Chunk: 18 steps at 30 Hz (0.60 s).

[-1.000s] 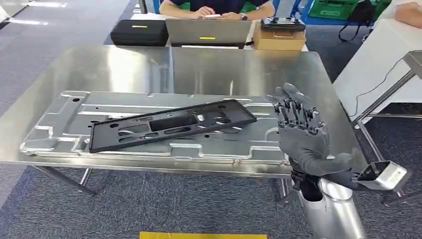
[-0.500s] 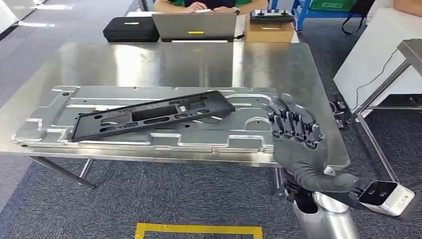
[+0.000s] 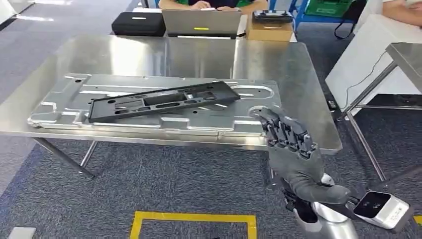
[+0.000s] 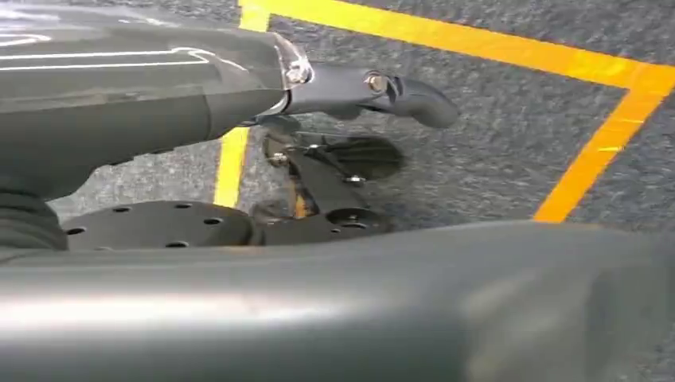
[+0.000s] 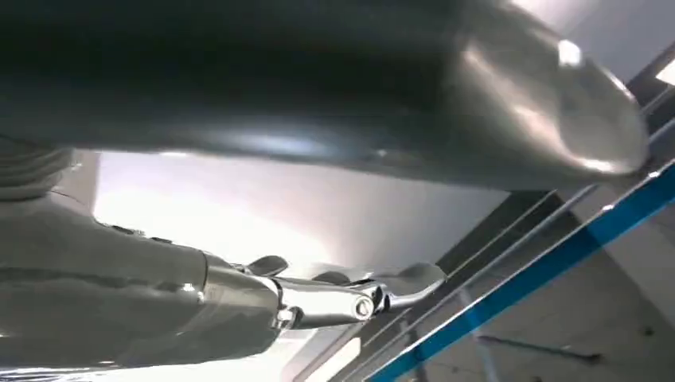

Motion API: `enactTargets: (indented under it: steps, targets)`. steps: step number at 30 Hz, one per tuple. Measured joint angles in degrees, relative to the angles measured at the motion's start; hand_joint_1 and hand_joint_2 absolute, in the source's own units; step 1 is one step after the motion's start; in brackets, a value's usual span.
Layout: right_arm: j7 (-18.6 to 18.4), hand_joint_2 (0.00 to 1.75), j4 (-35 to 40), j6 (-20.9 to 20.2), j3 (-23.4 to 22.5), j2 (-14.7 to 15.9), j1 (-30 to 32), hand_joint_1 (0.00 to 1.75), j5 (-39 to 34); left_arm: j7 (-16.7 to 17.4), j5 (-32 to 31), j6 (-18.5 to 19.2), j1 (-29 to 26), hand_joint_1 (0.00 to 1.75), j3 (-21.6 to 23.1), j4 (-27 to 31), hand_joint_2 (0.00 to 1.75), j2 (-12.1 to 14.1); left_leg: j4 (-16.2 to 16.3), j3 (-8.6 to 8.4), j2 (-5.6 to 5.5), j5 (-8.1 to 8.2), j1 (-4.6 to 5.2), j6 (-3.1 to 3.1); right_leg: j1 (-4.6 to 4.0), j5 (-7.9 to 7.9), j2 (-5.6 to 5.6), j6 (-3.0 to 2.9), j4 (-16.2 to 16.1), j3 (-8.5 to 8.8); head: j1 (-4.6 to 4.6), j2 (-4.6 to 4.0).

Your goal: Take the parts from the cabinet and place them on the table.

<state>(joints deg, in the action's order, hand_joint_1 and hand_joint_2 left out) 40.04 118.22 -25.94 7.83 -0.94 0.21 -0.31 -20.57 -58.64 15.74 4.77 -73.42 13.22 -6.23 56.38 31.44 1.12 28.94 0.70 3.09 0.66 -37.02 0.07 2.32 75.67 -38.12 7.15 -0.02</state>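
A long black plastic frame part (image 3: 161, 102) lies flat on a large stamped silver metal panel (image 3: 64, 107), which rests on the steel table (image 3: 209, 59). My right hand (image 3: 291, 152) is raised in front of the table's near right corner. Its fingers are spread and point up, and it holds nothing. It hangs just short of the table edge and is apart from both parts. The right wrist view has the same hand (image 5: 318, 298) with fingers stretched out and empty. My left hand (image 4: 159, 87) hangs over the floor with fingers extended and nothing in them.
Beyond the table's far edge are a laptop (image 3: 201, 22), a black case (image 3: 138, 23) and a cardboard box (image 3: 268, 31), with a person (image 3: 199, 4) seated behind them. A second steel table (image 3: 405, 55) stands at the right. Yellow tape (image 3: 194, 218) marks the floor near me.
The whole picture has shifted: the table now lies farther from me and more floor shows. My right hand has dropped from over the panel's right end to the table's near edge, still empty.
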Motion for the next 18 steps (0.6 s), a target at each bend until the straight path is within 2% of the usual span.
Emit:
enactTargets:
  steps: [1, 2, 3, 4, 5, 7, 8, 9, 10, 11, 12, 13, 14, 15, 16, 17, 18]
  targets:
    - [0.0, 0.0, 0.0, 0.2, 0.31, 0.33, 0.29, 0.0, 0.2, 0.07, 0.02, -0.11, -0.03, 0.0, 0.0, 0.0, 0.0, -0.07, 0.42, 1.02, 0.13, -0.43, -0.07, -0.15, 0.07, 2.47, -0.02, 0.27, -2.48, 2.36, 0.0, 0.0]
    - [0.02, 0.0, 0.02, 0.46, 0.5, 0.65, 0.49, 0.0, 0.33, 0.15, 0.02, -0.18, -0.05, 0.0, 0.0, 0.0, 0.0, -0.2, 1.0, 1.97, 0.18, -0.73, -0.13, -0.35, 0.15, 4.25, -0.06, 0.42, -6.78, 5.61, -0.02, 0.0]
    - [0.04, 0.0, 0.09, 0.74, 0.63, 0.96, 0.67, 0.0, 0.41, 0.17, 0.02, -0.24, -0.04, 0.0, 0.0, 0.0, 0.0, -0.28, 1.69, 2.6, 0.19, -0.9, -0.12, -0.57, 0.23, 4.38, -0.12, 0.4, -11.73, 9.18, -0.02, 0.0]
    - [0.04, 0.0, 0.18, 0.94, 0.74, 1.25, 0.75, 0.0, 0.48, 0.2, 0.02, -0.28, -0.08, 0.0, 0.0, 0.0, 0.0, -0.33, 2.5, 3.29, 0.17, -0.95, 0.25, -0.71, 0.18, 3.61, -0.15, 0.25, -16.46, 12.51, -0.22, 0.0]
    - [0.07, 0.0, 0.39, 1.05, 0.85, 1.46, 0.83, 0.0, 0.48, 0.22, 0.02, -0.28, -0.08, 0.0, 0.0, 0.0, 0.0, -0.46, 2.94, 3.66, 0.18, -1.21, 0.31, -0.96, 0.11, 2.4, -0.11, -0.39, -18.21, 13.18, -0.13, 0.0]
    - [0.09, 0.0, 0.42, 1.25, 0.98, 2.08, 0.93, 0.0, 0.35, 0.22, 0.18, -0.35, -0.14, 0.0, 0.0, 0.0, 0.0, -0.5, 3.02, 4.2, 0.19, -2.21, 0.29, -1.5, 0.01, 2.39, -0.07, -0.4, -18.27, 12.65, -0.24, 0.0]
    - [0.09, 0.0, 0.4, 1.25, 1.11, 2.38, 0.98, 0.0, 0.33, 0.22, 0.2, -0.46, -0.33, 0.0, -0.02, 0.0, 0.0, -0.5, 3.15, 4.8, 0.14, -2.63, 0.53, -1.84, 0.5, 2.69, -0.06, -0.86, -18.52, 12.07, -0.22, 0.0]
    - [0.09, 0.0, 0.37, 1.24, 1.25, 2.67, 0.97, 0.0, 0.26, 0.24, 0.2, -0.55, -0.28, 0.0, -0.02, -0.02, 0.0, -0.52, 3.57, 5.38, -0.16, -1.17, 0.34, -2.53, 0.69, 3.27, -0.28, -1.73, -18.55, 11.23, -0.15, 0.0]
    - [0.09, 0.0, 0.35, 1.24, 1.42, 2.82, 1.11, 0.0, 0.11, 0.28, 0.2, -0.66, -0.4, 0.0, 0.0, -0.02, 0.0, -0.57, 5.0, 5.76, -0.39, 1.65, 0.13, -2.97, 0.69, 3.8, -0.36, -2.44, -18.55, 10.54, -0.13, 0.0]
    - [0.09, 0.0, 0.35, 1.25, 1.66, 3.04, 1.1, 0.0, -0.02, 0.31, 0.2, -0.66, -0.52, 0.0, -0.02, 0.0, 0.0, -0.66, 8.38, 6.48, -0.54, 5.48, -0.2, -3.34, 0.63, 4.48, -0.4, -2.63, -18.54, 9.7, -0.15, 0.0]
    - [0.09, 0.0, 0.33, 1.25, 1.86, 3.3, 1.15, 0.0, -0.07, 0.35, 0.2, -0.68, -0.52, 0.0, -0.02, -0.02, 0.0, -0.68, 12.48, 7.22, -0.57, 8.49, -0.46, -3.61, 0.58, 5.16, -0.43, -2.63, -18.49, 8.89, -0.15, 0.0]
    - [0.09, 0.0, 0.28, 1.24, 1.9, 3.47, 1.25, 0.0, -0.04, 0.35, 0.2, -0.72, -0.49, 0.0, 0.0, -0.02, 0.0, -0.79, 16.28, 7.78, -0.58, 10.1, -0.64, -3.76, 0.53, 5.81, -0.52, -2.6, -18.44, 8.05, -0.18, 0.0]
    - [0.09, 0.0, 0.24, 1.25, 1.97, 3.67, 1.3, 0.0, -0.07, 0.37, 0.17, -0.79, -0.51, 0.0, 0.0, -0.02, 0.0, -0.87, 18.81, 7.71, -0.59, 10.06, -0.79, -3.83, 0.52, 6.44, -0.63, -2.58, -18.34, 7.23, -0.18, 0.0]
    - [0.09, 0.0, 0.18, 1.25, 2.03, 3.85, 1.38, 0.0, -0.09, 0.42, 0.17, -0.81, -0.52, 0.0, 0.0, -0.02, 0.0, -0.98, 19.25, 6.85, -0.59, 8.54, -0.89, -3.84, 0.52, 6.98, -0.72, -2.51, -18.21, 6.31, -0.18, 0.0]
    - [0.09, 0.0, 0.13, 1.25, 2.05, 4.04, 1.52, 0.0, -0.18, 0.46, 0.17, -0.83, -0.51, 0.0, 0.0, -0.02, 0.0, -1.14, 17.62, 4.98, -0.59, 6.21, -0.98, -3.75, 0.51, 7.55, -0.76, -2.33, -18.01, 5.42, -0.18, 0.0]
    - [0.09, 0.0, 0.09, 1.25, 2.05, 4.24, 1.66, 0.0, -0.33, 0.48, 0.13, -0.87, -0.48, 0.0, 0.0, -0.02, 0.0, -1.16, 13.71, 1.82, -0.62, 4.04, -0.99, -3.51, 0.51, 8.09, -0.77, -2.11, -17.85, 4.55, -0.18, 0.0]
    - [0.09, 0.0, 0.09, 1.25, 2.05, 4.35, 1.69, 0.0, -0.46, 0.5, 0.09, -0.92, -0.43, 0.0, 0.0, -0.02, 0.0, -1.25, 8.47, -2.0, -0.76, 3.47, -0.97, -3.17, 0.5, 8.64, -0.74, -1.92, -17.76, 4.0, -0.18, 0.0]
